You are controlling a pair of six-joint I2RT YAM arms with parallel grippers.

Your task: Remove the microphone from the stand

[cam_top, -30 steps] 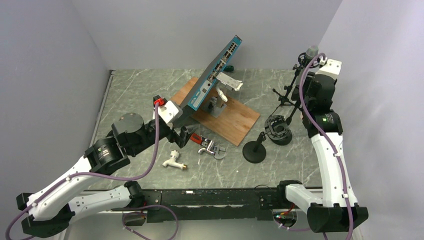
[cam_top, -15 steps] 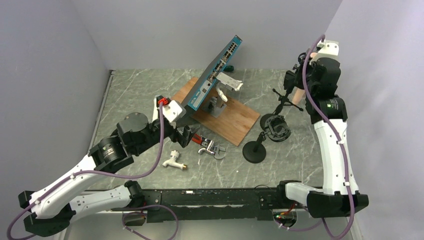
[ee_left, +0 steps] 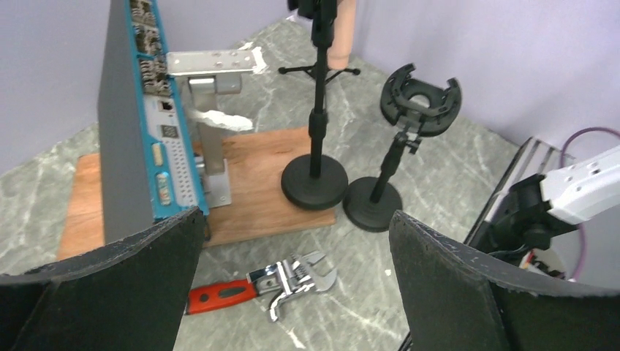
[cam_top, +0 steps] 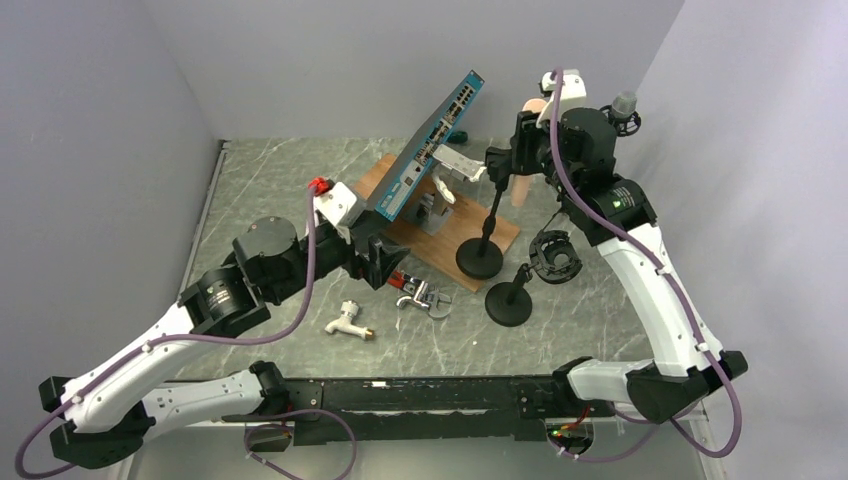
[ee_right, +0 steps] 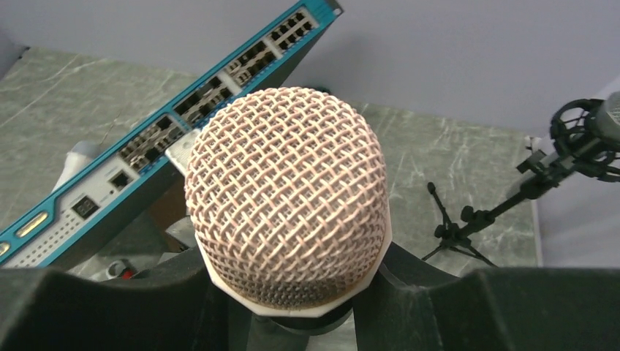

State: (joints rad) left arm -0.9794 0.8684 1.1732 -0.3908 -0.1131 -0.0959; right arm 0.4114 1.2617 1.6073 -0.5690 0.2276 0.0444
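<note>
Pink-mesh microphone [ee_right: 286,197] gripped in right claw [ee_right: 292,314], atop its stand [ee_left: 316,124].
Left claw [ee_left: 292,227] spread wide above wrench [ee_left: 263,285] on bench [ee_left: 439,161]; beyond it, stand base in the air over wooden board [ee_left: 256,168] edge, microphone upright above.

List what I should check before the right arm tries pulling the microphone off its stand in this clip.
1. Grip: the right hand is shut on the microphone, with the body between its fingers. ok.
2. Release: the microphone body lies right against the top of the stand, and the clip is cut off from view. cannot tell.
3. Footing: the stand base hangs in the air over the edge of the board. not ok.
4. Helper: the left hand is open and empty, free to steady the stand. ok.
5. Room: a second stand sits close beside the base. not ok.
</note>
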